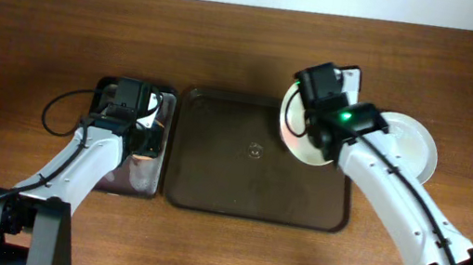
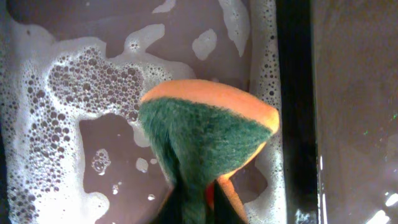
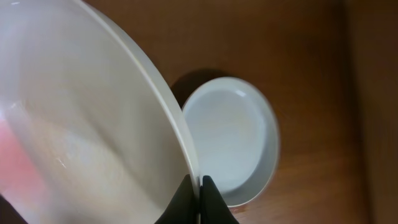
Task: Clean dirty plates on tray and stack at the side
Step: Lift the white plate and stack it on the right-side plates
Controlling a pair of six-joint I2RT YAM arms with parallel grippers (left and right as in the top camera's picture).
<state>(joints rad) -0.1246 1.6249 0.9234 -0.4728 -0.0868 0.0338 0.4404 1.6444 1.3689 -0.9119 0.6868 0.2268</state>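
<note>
Right claw (image 3: 200,190): plate (image 3: 93,118); left claw (image 2: 200,202): sponge (image 2: 205,124)

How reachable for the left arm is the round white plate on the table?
Probably not: that plate lies beyond the right gripper holding another white plate; the left gripper grips a green-orange sponge.
</note>
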